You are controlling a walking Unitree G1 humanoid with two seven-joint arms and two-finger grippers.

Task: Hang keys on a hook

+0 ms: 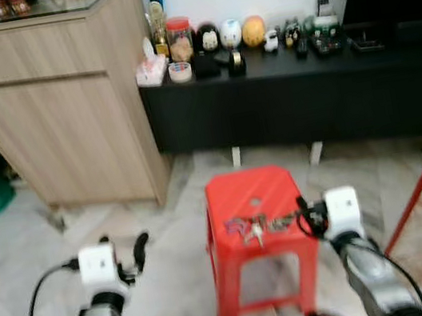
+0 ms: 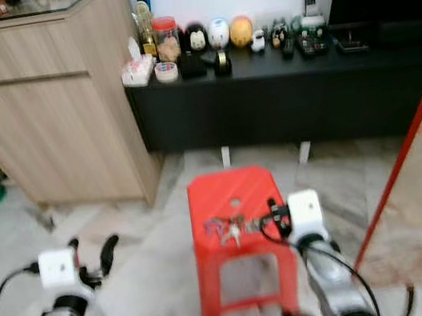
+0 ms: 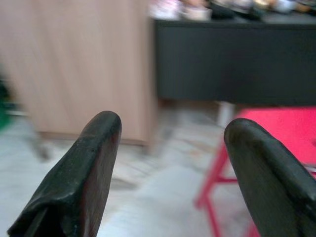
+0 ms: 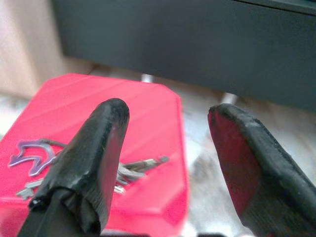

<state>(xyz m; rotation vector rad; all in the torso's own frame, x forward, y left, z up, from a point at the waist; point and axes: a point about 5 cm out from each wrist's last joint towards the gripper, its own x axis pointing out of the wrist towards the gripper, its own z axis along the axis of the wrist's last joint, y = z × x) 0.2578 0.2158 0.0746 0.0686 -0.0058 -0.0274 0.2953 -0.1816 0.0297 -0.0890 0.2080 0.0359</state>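
Lying flat on the red stool (image 1: 250, 196), keys (image 1: 253, 228) run left-right (no legible writing). Right end effector (image 1: 306, 217) open beside them; left end effector (image 1: 130, 257) open over floor.

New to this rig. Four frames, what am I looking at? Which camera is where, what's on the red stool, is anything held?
It's a humanoid robot with two silver arms, each ending in two long black fingers. The two wide pictures come from a stereo camera on its head, looking forward and down. The two close-ups come from wrist cameras looking along each gripper's fingers.

On the red plastic stool lies a bunch of keys with a purple keyring. The right gripper hovers at the stool's edge beside the keys, fingers spread, holding nothing. The left gripper is off to the stool's left over the tiled floor, open too.

Behind stand a wooden cabinet and a low black sideboard carrying small ornaments.
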